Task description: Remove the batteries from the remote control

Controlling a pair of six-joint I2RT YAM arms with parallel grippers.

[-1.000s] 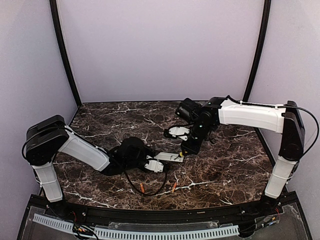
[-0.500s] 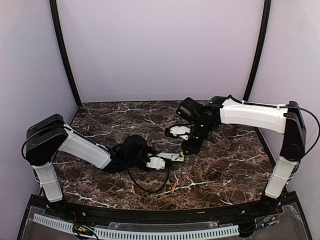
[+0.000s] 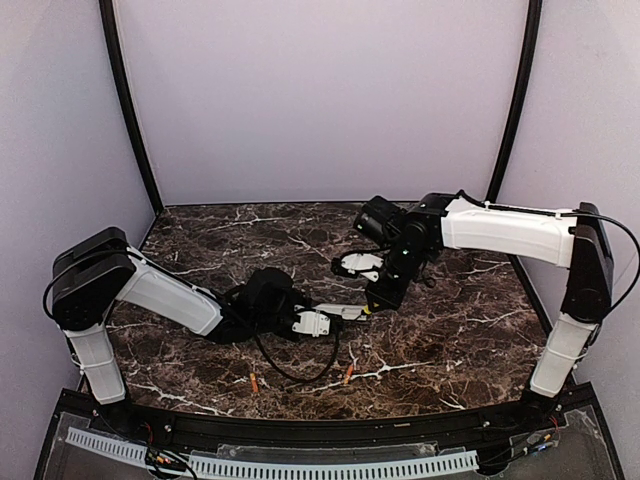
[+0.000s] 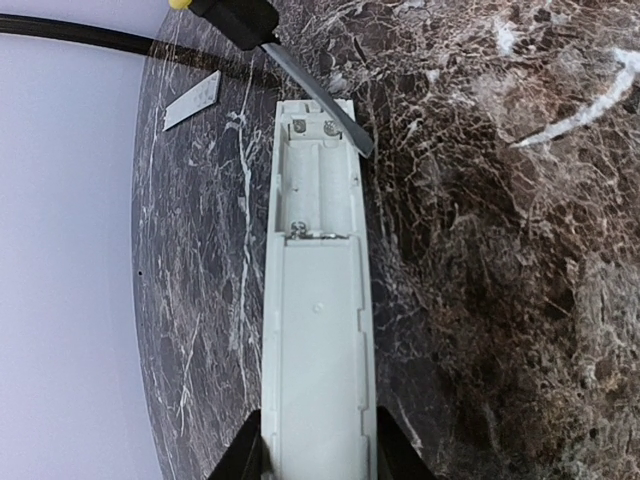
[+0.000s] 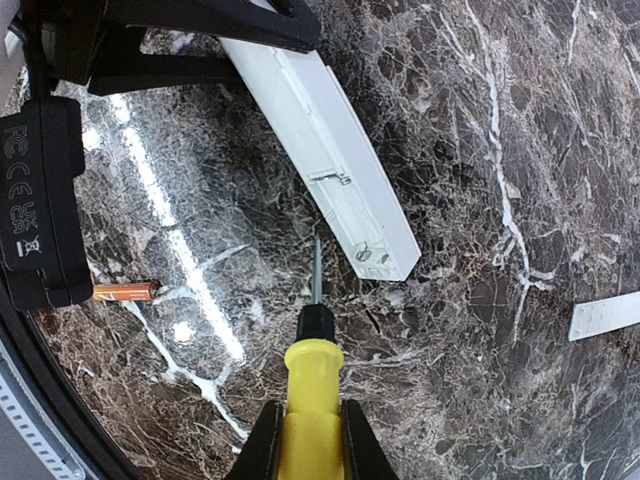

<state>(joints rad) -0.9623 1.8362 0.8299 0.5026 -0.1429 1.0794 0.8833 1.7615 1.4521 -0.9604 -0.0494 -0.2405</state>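
My left gripper (image 3: 322, 320) (image 4: 315, 452) is shut on the near end of the white remote control (image 4: 315, 300) (image 3: 345, 313) (image 5: 330, 150), held just over the marble. Its open recess (image 4: 315, 185) faces up and holds no batteries. Two orange batteries lie on the table near the front edge, one at the left (image 3: 254, 382) and one at the right (image 3: 348, 373); one also shows in the right wrist view (image 5: 125, 291). My right gripper (image 3: 378, 296) (image 5: 305, 440) is shut on a yellow-handled screwdriver (image 5: 312, 385) (image 4: 310, 90), its tip beside the remote's far end.
The flat white cover strip (image 4: 193, 100) (image 5: 605, 315) lies on the marble beyond the remote. A black cable (image 3: 290, 370) loops under the left wrist. The table's front rail (image 3: 320, 425) is close in front of the batteries.
The left battery has rolled further left along the front of the table. My left gripper and the remote have barely shifted. The right arm has barely moved.
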